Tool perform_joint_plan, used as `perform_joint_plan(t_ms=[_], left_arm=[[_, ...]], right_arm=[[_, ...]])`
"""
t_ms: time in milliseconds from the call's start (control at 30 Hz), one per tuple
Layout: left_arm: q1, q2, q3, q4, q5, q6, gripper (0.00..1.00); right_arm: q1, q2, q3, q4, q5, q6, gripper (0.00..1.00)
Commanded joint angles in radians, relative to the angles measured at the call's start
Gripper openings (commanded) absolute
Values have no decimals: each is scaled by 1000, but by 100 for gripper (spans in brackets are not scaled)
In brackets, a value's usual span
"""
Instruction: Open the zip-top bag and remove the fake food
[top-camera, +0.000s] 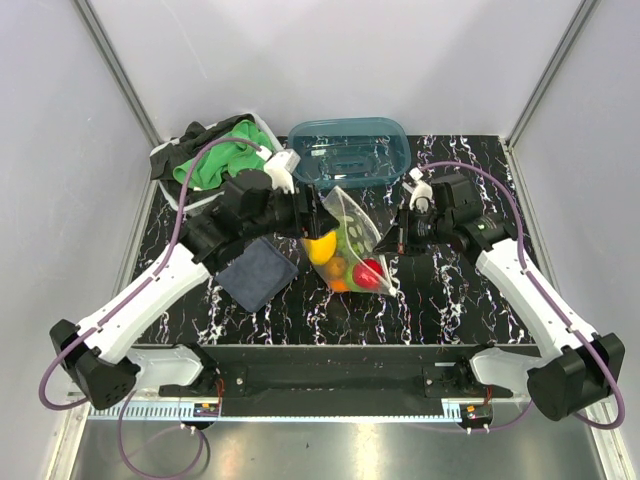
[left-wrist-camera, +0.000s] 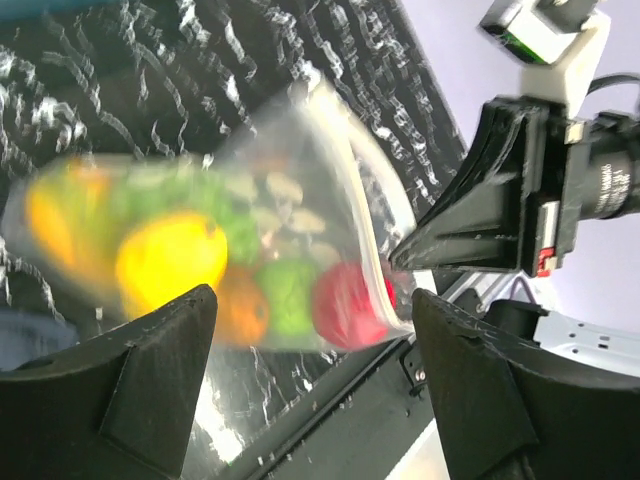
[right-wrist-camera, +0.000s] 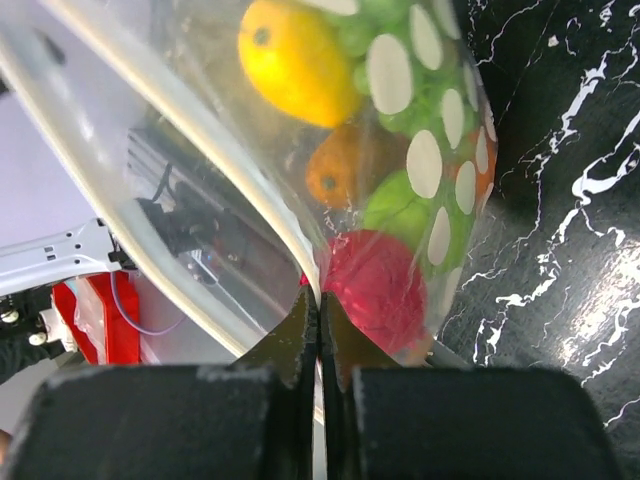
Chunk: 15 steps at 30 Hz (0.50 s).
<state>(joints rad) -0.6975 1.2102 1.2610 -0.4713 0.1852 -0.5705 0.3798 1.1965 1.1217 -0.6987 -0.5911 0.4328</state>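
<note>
Currently mid-opening: my right gripper (right-wrist-camera: 320, 315) pinches the zip-top bag (top-camera: 352, 232) by its zip edge mid-table, fake food (top-camera: 345, 265) inside; left gripper (left-wrist-camera: 308, 300) gapes alongside, I'd grab the opposite lip next.

Left arm stretched toward tabletop centre, left gripper (left-wrist-camera: 310, 325) spread wide | right arm bent inward, right gripper (right-wrist-camera: 320, 305) clamped on zip-top bag (top-camera: 352, 232)

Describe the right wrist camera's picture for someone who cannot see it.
The right hand, shut, pinches the zip edge of a clear polka-dot zip-top bag holding fake food: yellow, orange, green and red pieces. A black marbled table lies behind.
</note>
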Motion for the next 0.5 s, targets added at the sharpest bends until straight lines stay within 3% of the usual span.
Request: perform_joint_plan(t_ms=[0, 233, 467], left_arm=[[-101, -29, 37, -141, -214, -129, 80], [-198, 69, 110, -138, -312, -247, 80], [-238, 239, 302, -130, -328, -163, 80]], right_arm=[[4, -40, -8, 47, 8, 40, 0], [2, -52, -17, 48, -16, 44, 0], [4, -63, -20, 30, -21, 38, 0]])
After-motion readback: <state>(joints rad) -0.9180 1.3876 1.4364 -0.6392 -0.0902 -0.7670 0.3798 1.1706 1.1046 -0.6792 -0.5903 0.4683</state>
